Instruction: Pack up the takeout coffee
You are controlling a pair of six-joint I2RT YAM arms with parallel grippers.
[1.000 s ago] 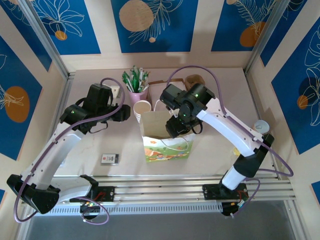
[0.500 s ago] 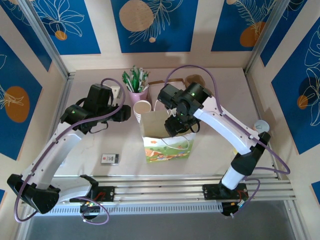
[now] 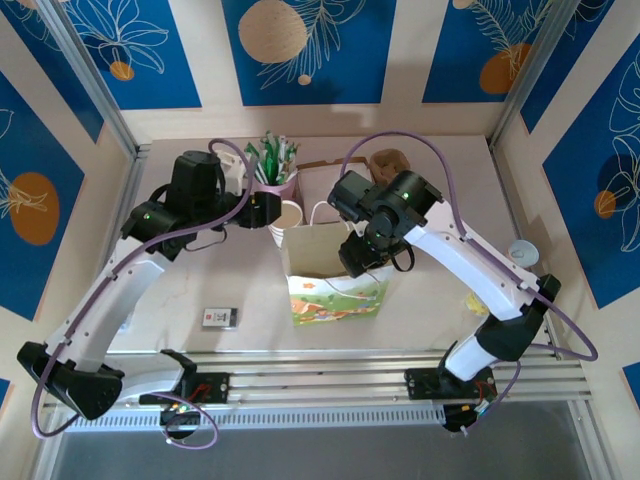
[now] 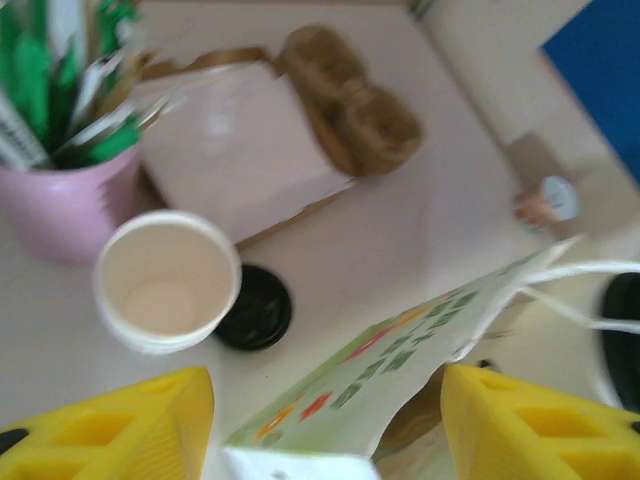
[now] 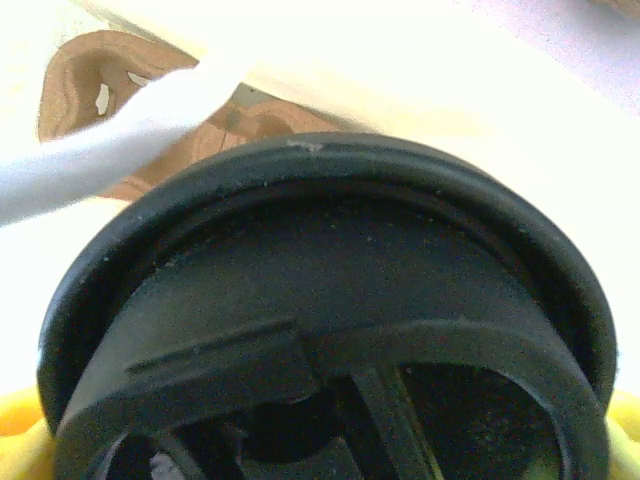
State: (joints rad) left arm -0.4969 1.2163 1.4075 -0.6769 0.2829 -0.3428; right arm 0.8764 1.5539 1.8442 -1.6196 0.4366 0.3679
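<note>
The takeout coffee (image 5: 320,300) shows its round black lid close up in the right wrist view, between the yellow fingers (image 5: 18,440) at the bottom corners. My right gripper (image 3: 358,258) is shut on it and hangs over the open top of the paper bag (image 3: 335,285). A white bag handle (image 5: 130,135) crosses just beyond the lid. My left gripper (image 3: 272,212) is open at the bag's back left corner. In the left wrist view the bag's printed rim (image 4: 400,360) runs between the spread yellow fingers of the left gripper (image 4: 325,385), touching neither.
Behind the bag stand a stack of lidless cream cups (image 4: 165,280), a loose black lid (image 4: 255,308) and a pink cup of green-white sticks (image 3: 272,175). A brown cup carrier (image 3: 388,160) lies at the back. A small card (image 3: 220,318) lies front left.
My left arm has swung right and back, bringing its gripper to the bag's back left corner. The right gripper has shifted slightly right over the bag, still holding the cup.
</note>
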